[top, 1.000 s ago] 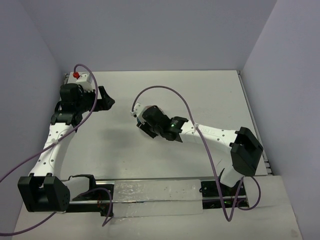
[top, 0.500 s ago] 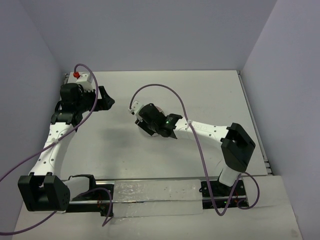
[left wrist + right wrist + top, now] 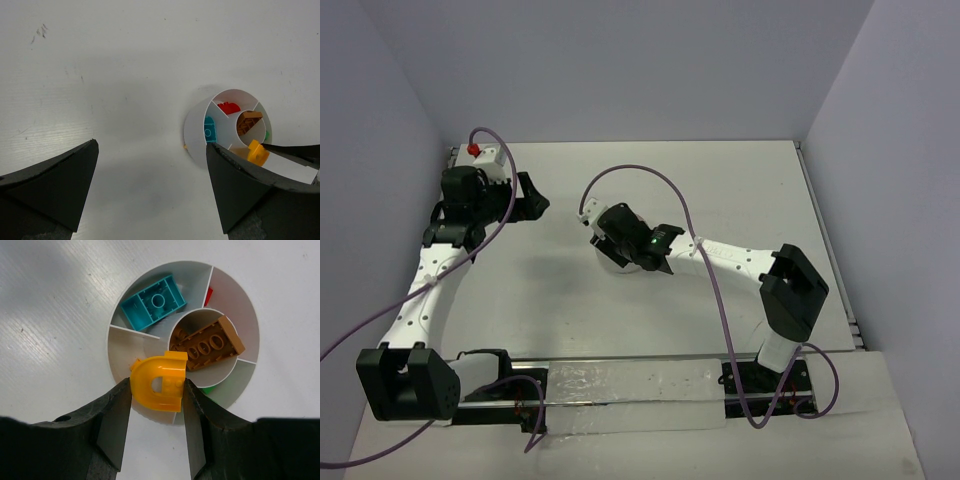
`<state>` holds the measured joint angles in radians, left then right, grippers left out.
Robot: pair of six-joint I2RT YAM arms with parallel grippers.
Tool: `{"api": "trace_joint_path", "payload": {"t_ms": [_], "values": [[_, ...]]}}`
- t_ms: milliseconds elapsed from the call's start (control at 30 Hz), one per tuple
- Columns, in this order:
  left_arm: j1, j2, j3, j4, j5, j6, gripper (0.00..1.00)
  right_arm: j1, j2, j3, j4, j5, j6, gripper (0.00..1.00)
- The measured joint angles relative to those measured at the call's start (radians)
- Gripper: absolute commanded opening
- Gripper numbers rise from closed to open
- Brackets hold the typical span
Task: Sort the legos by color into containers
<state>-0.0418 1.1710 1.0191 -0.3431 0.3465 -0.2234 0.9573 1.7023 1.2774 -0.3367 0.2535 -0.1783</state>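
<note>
right arm [image 3: 720, 255] had swung further left over the last second, elbow tucking in, wrist now parked over the dish [image 3: 235, 305]. left arm hadn't budged.

right end effector [image 3: 156, 390] was clamped on the yellow-orange lego [image 3: 159, 381], an arched piece pinched between its curved back and the flat side opposite, fingers narrowed to just its width. it hung above the near wedge, overlapping the lip of the central well; whether it touched the divider couldn't be told. left end effector [image 3: 151, 150] stood wide apart with nothing in it, well back from the dish, just watching.

sorted already: teal lego [image 3: 154, 302] in its own wedge, brown lego [image 3: 207, 344] in the centre well, a red lego [image 3: 208, 296] peeking in the far wedge, a green lego [image 3: 209, 389] half hidden behind the right finger. the dish sat on the white surface [image 3: 50, 300].

handling call: this piece looked feather-light, rigid and slick, hard plastic that wouldn't give. that flat side was a good place to hold; the curved back could squirt out. a gentle release should do, since a light dish like that could skid if nudged.
</note>
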Motion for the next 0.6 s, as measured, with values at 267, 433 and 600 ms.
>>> {"api": "trace_joint_path", "payload": {"t_ms": [267, 433, 600], "values": [[0.000, 0.014, 0.001, 0.000, -0.003, 0.000, 0.99, 0.000, 0.000, 0.000, 0.000, 0.000, -0.004, 0.49], [0.000, 0.022, 0.009, 0.002, -0.003, 0.000, 0.99, -0.001, 0.000, 0.000, 0.000, -0.004, -0.008, 0.55], [0.000, 0.024, 0.015, 0.003, -0.003, 0.001, 0.99, -0.003, 0.000, 0.000, 0.000, -0.007, -0.011, 0.59]]}}
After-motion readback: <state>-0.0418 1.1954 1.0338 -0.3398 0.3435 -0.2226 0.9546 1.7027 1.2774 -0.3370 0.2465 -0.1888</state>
